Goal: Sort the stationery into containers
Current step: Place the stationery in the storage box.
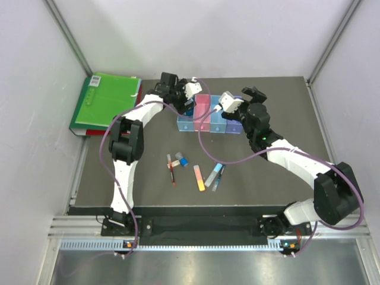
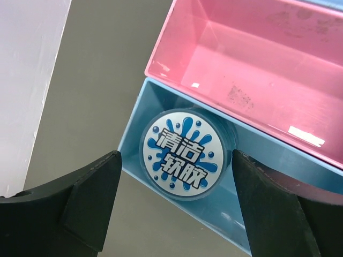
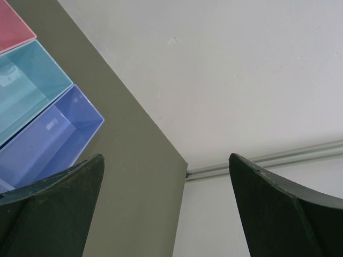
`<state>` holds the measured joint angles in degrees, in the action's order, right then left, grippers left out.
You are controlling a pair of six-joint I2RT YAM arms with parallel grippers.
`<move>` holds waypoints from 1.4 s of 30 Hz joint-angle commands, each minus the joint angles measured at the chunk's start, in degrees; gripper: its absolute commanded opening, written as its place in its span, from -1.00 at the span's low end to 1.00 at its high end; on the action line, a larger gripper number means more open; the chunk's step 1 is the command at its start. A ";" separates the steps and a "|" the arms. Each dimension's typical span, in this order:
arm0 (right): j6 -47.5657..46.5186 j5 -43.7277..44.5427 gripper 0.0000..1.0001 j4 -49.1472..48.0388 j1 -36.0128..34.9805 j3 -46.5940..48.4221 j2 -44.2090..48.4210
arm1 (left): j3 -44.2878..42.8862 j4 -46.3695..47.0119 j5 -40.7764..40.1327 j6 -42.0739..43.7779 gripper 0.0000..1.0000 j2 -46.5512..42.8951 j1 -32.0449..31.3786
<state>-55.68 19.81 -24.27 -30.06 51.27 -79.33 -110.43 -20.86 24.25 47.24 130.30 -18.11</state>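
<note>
Here, six loose pieces of stationery lie on the dark table [image 1: 267, 178] on the near side of the row of four bins [image 1: 211, 122], all well apart from it. The thin red pen [image 1: 173, 172] lies near and left of the row. The tiny blue-capped piece [image 1: 181, 159] sits just beside the pen's far end. The orange-pink flat stick [image 1: 199, 177], the grey flat stick [image 1: 212, 173] and the thin blue pen [image 1: 218, 177] lie close together, straight out from the row's middle.

At the row's left end, the left gripper [image 2: 176, 160] hangs over the leftmost light blue bin [image 2: 136, 126]. Its jaws are spread wide and grip nothing. Between them the wrist view shows the round blue tub of cleaning gel [image 2: 181, 153], its white face printed with a blue splash, inside that bin with a gap at either finger. The pink bin [image 2: 257, 69] adjoins it.

At the row's right end, the right gripper [image 3: 166, 160] hovers just beyond the purple bin [image 3: 48, 139], jaws fully apart and empty, facing the table's far edge and the pale wall [image 3: 241, 69]. The second light blue bin [image 3: 27, 85] sits between the purple and the pink.

Far left of the row, the big green folder [image 1: 107, 101] lies against the back corner.
</note>
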 commanded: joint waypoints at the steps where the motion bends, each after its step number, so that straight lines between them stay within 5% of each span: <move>1: 1.01 -0.48 0.99 -1.57 0.71 3.31 -0.47 | 3.11 8.20 -2.45 -1.01 0.76 -4.62 -0.44; 16: 1.19 -0.39 0.99 -1.57 0.62 3.58 -0.65 | 4.26 0.31 5.63 -0.31 0.75 -8.39 -0.35; 23: 1.01 -0.30 0.99 -1.30 0.80 3.40 -0.13 | 1.80 -15.41 12.13 6.19 0.74 -10.24 -0.35; 36: 2.33 0.05 0.99 0.10 0.80 1.82 3.04 | 7.24 -23.43 9.24 6.45 0.72 -20.68 -0.26; 42: 9.35 -7.12 0.99 15.10 0.80 5.23 4.97 | 16.81 -22.30 6.51 10.14 0.72 -27.63 -0.26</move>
<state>-52.23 19.03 -19.73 -29.76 52.34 -77.23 -99.02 -42.11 31.75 53.91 108.18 -18.44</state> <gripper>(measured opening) 0.995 0.863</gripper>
